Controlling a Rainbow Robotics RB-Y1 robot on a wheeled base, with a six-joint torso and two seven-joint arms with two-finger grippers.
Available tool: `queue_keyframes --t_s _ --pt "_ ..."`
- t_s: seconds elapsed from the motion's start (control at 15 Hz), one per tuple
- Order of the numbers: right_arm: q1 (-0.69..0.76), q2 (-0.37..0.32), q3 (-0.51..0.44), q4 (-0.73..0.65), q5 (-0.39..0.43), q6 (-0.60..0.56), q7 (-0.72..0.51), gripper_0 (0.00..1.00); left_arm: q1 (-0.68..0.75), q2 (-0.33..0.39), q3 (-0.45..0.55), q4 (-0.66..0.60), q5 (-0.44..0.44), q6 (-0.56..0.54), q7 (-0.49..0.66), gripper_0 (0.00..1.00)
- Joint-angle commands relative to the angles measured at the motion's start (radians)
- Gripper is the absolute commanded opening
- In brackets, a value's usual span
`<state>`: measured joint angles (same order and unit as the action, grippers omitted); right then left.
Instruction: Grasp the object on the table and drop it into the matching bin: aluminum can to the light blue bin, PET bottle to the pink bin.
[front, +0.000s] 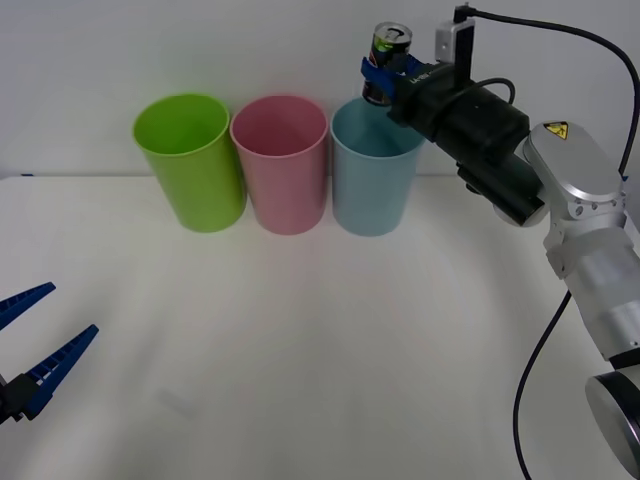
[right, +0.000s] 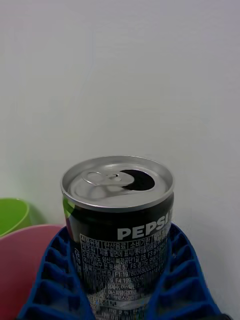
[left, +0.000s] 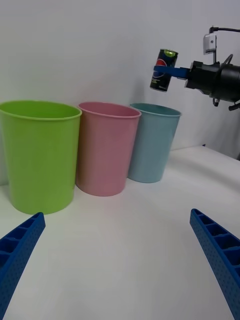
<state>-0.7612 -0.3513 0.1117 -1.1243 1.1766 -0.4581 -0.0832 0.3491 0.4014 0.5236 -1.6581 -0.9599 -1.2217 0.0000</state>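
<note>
A: Where is the can (front: 388, 62) now?

B: Up in the air, clamped around its middle by the right end effector (front: 381, 78), just above the rim of the light blue bin (front: 372, 168). The pink bin (front: 281, 164) stands just beside that one, and a lime green bin (front: 191, 160) sits at the far end of the row.

A: How will it handle?

B: It looks light and thin-walled. Its tab hole is open, so it is likely empty. Its smooth sides could slip or dent, so a hold across the middle suits it.

A: And its looks?

B: Silver top, black sides with white lettering and a green-yellow patch.

A: The other arm?

B: The left end effector (front: 32, 345) waits well above the counter (front: 320, 360), fingers spread apart.
</note>
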Motion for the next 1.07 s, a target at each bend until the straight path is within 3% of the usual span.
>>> queue_keyframes --t_s 0.07,0.4,1.07 --pt "0.0 0.0 0.0 0.0 0.0 0.001 0.013 1.0 0.0 0.0 0.0 0.0 0.0 0.0 0.0 1.0" --pt "0.028 -0.008 -0.004 -0.026 0.0 -0.022 0.019 1.0 0.0 0.0 0.0 0.0 0.0 0.0 0.0 1.0" --pt "0.359 -0.124 -0.004 -0.41 -0.044 -0.07 0.01 1.0 0.0 0.0 0.0 0.0 0.0 0.0 0.0 1.0"
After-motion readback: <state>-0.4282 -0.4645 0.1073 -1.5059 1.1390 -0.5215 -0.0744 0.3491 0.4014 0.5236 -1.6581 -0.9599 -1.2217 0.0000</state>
